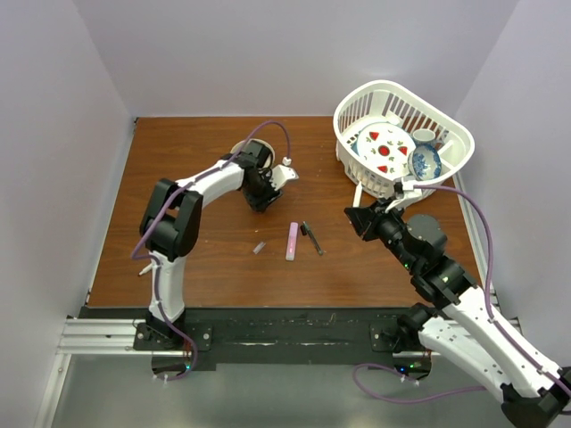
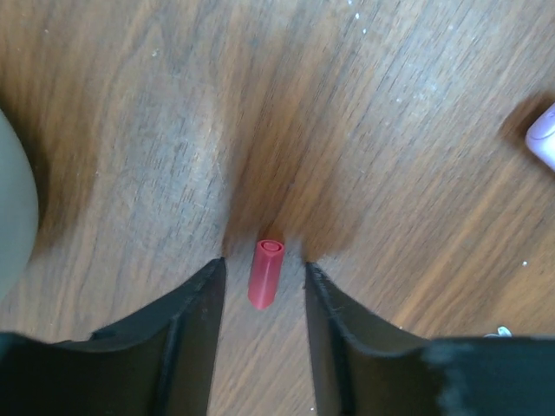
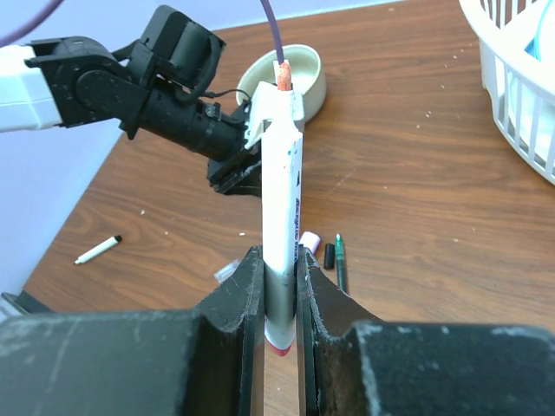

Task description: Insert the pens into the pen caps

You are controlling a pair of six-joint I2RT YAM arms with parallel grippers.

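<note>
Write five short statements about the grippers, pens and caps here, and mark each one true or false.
1. The right gripper is clamped on a white pen. True.
2. The red cap sits on that pen. False: it lies on the table, between the open fingers of the left gripper.
3. The left gripper holds the pink marker. False: the marker lies loose on the table, between the two arms.
4. A dark pen lies close beside the pink marker. True.
5. A tan bowl stands near the left arm. True.
</note>
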